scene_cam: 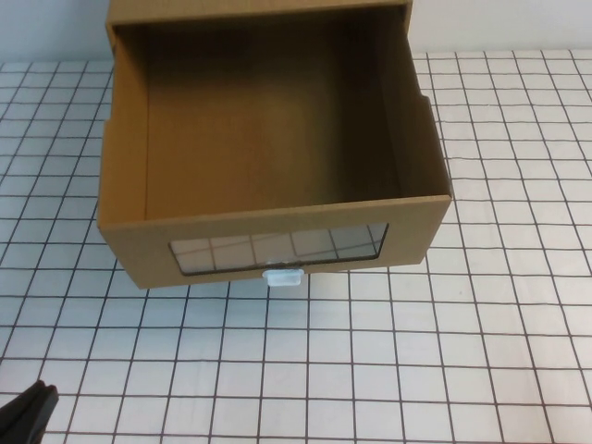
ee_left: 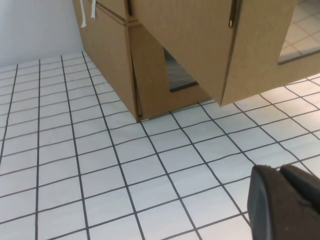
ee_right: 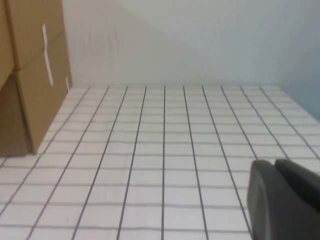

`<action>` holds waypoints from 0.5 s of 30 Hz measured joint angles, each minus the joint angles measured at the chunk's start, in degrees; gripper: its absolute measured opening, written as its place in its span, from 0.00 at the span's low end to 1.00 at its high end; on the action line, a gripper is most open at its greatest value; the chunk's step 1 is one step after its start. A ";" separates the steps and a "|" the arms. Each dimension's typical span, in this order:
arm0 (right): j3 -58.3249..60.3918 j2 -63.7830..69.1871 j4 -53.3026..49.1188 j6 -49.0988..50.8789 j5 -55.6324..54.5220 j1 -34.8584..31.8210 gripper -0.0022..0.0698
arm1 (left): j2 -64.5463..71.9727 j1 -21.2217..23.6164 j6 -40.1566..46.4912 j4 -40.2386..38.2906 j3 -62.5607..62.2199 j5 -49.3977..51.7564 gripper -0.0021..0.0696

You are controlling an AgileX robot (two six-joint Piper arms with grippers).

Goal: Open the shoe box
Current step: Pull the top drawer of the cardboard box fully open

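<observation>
The brown cardboard shoe box [scene_cam: 268, 139] stands at the back middle of the table. Its drawer is slid out toward me and its inside is bare. The drawer's front panel has a clear window [scene_cam: 277, 248] with a small white pull tab [scene_cam: 283, 277] under it. My left gripper [scene_cam: 28, 412] sits low at the near left corner, well apart from the box, with its fingers pressed together and nothing in them [ee_left: 279, 170]. The left wrist view shows the box [ee_left: 200, 45] from the side. My right gripper [ee_right: 274, 162] is shut and empty, off to the right of the box [ee_right: 30, 75].
The table [scene_cam: 416, 370] is covered with a white sheet of black grid lines, and a plain white wall [ee_right: 200, 40] stands behind it. Open floor of the grid lies in front of and to the right of the box.
</observation>
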 joint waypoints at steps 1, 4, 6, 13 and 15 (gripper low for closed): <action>0.00 0.00 0.00 0.00 1.47 0.00 0.01 | 0.00 0.00 0.00 0.00 0.00 0.00 0.03; 0.09 0.00 0.00 -0.04 6.48 0.00 0.01 | 0.00 0.00 0.00 0.00 0.00 0.00 0.03; 0.09 0.00 0.00 -0.04 12.07 0.00 0.01 | 0.00 0.00 0.00 0.00 0.00 0.00 0.03; 0.09 -0.09 0.00 -0.13 16.84 0.00 0.01 | 0.00 0.00 0.00 0.00 0.00 0.00 0.03; 0.09 -0.09 0.00 -0.13 17.05 0.00 0.01 | 0.00 0.00 0.00 0.00 0.00 0.10 0.03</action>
